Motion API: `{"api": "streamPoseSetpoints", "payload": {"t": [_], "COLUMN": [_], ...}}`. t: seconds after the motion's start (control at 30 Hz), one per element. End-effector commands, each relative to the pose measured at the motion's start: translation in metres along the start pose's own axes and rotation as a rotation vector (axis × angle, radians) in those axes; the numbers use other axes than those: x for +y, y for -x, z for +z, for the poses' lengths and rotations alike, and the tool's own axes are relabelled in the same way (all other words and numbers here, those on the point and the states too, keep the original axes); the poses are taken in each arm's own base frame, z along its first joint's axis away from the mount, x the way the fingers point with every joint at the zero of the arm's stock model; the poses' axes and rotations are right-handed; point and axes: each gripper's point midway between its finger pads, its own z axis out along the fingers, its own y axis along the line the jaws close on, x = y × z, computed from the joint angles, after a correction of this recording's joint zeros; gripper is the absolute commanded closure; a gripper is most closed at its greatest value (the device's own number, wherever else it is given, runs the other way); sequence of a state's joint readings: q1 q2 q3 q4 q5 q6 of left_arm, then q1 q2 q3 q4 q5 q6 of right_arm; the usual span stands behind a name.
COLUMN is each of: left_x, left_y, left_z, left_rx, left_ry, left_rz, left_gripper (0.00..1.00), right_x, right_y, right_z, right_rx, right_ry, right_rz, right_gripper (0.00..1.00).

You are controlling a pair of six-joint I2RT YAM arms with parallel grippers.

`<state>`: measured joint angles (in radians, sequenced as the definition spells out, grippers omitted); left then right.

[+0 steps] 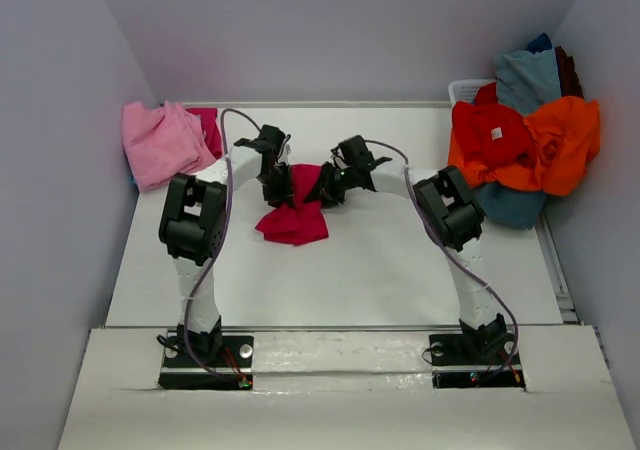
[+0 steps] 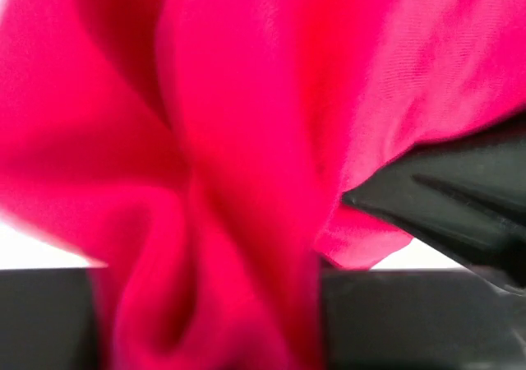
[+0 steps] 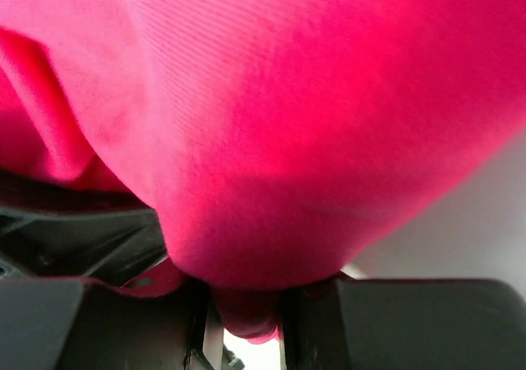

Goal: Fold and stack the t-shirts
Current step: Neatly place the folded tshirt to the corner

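Observation:
A crimson-magenta t-shirt (image 1: pixel 293 216) hangs bunched between both grippers over the middle of the table, its lower part drooping toward the near side. My left gripper (image 1: pixel 279 185) is wide open around its left upper edge; in the left wrist view the cloth (image 2: pixel 246 181) fills the frame between the dark fingers (image 2: pixel 427 321). My right gripper (image 1: pixel 331 187) is shut on the right upper edge; in the right wrist view a fold of the t-shirt (image 3: pixel 246 308) is pinched between the fingers (image 3: pixel 386 325).
A light pink t-shirt (image 1: pixel 160 142) lies crumpled at the far left with a magenta one (image 1: pixel 208 128) behind it. At the far right a white basket (image 1: pixel 466 90) holds a heap of red (image 1: pixel 490 135), orange (image 1: pixel 565 140) and grey-blue (image 1: pixel 525 75) t-shirts.

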<state>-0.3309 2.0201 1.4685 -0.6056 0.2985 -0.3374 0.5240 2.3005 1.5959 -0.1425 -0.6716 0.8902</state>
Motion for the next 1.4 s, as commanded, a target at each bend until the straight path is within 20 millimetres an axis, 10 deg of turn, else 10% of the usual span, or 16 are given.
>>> {"api": "streamPoseSetpoints", "payload": {"t": [0.0, 0.13, 0.5, 0.9, 1.37], "left_x": [0.03, 0.046, 0.092, 0.09, 0.083], "left_y": [0.048, 0.062, 0.071, 0.058, 0.033], "left_z": [-0.074, -0.111, -0.18, -0.247, -0.277], "left_rx": [-0.242, -0.354, -0.503, -0.699, -0.757], "left_ry": [0.174, 0.257, 0.372, 0.316, 0.267], "left_rz": [-0.038, -0.062, -0.195, -0.276, -0.299], "left_gripper": [0.56, 0.01, 0.01, 0.01, 0.01], "right_x": [0.057, 0.105, 0.185, 0.259, 0.243], "right_y": [0.007, 0.019, 0.02, -0.004, -0.103], "right_z": [-0.03, -0.052, -0.081, -0.068, 0.006], "right_rx": [-0.028, -0.05, 0.009, 0.133, 0.483], "right_ry": [0.003, 0.059, 0.265, 0.597, 0.746], "right_rz": [-0.148, -0.241, -0.408, -0.525, -0.545], "right_gripper": [0.93, 0.93, 0.93, 0.93, 0.93]}}
